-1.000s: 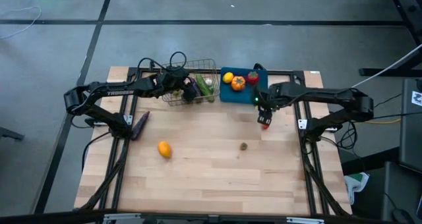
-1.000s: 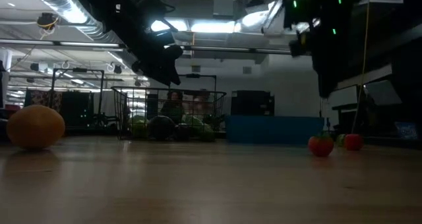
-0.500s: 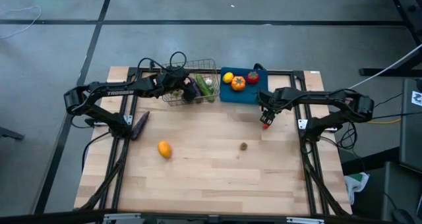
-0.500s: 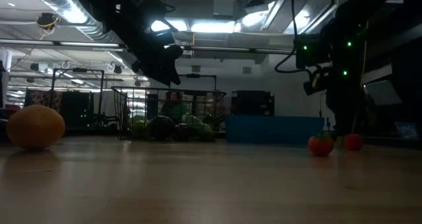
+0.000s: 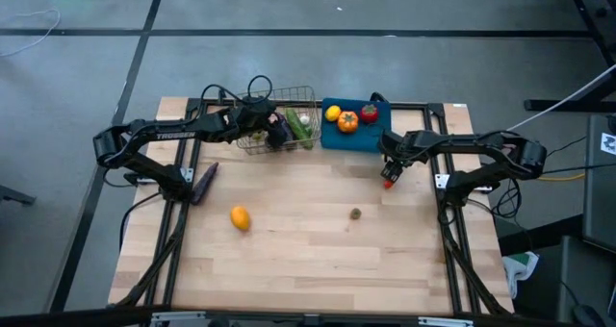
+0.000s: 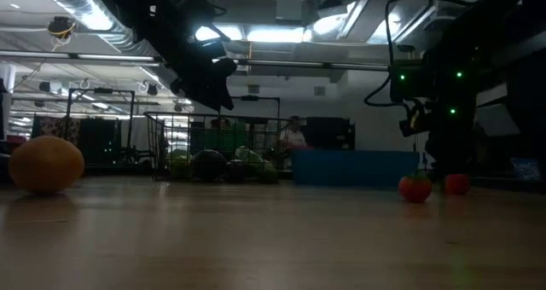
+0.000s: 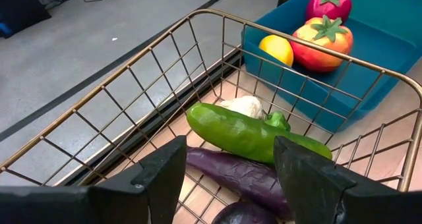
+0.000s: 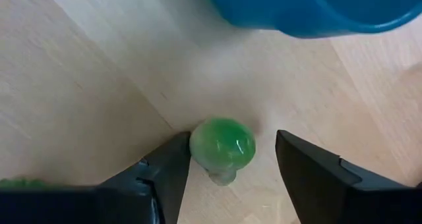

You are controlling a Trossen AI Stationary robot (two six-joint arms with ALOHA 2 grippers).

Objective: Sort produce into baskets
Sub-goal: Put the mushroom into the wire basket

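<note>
The right gripper (image 5: 388, 173) hangs low over the table (image 5: 308, 260), at 5 o'clock from the blue bin (image 5: 332, 139); its fingers stand open around a small green vegetable (image 8: 222, 145), not closed on it. The left gripper (image 5: 269, 127) hovers open over the wire basket (image 7: 132, 85), which holds a cucumber (image 7: 250, 135), an eggplant (image 7: 244, 178) and garlic (image 7: 244, 105); the bin holds a lemon (image 5: 332, 113) and two tomatoes (image 5: 347, 121); an orange (image 5: 240, 217) lies at 7 o'clock from the basket.

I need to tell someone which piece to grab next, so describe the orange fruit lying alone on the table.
On the wooden table, look left of centre, well in front of the wire basket. The orange fruit lies alone there, round and bright, unlike the dark purple eggplant nearby.
</note>
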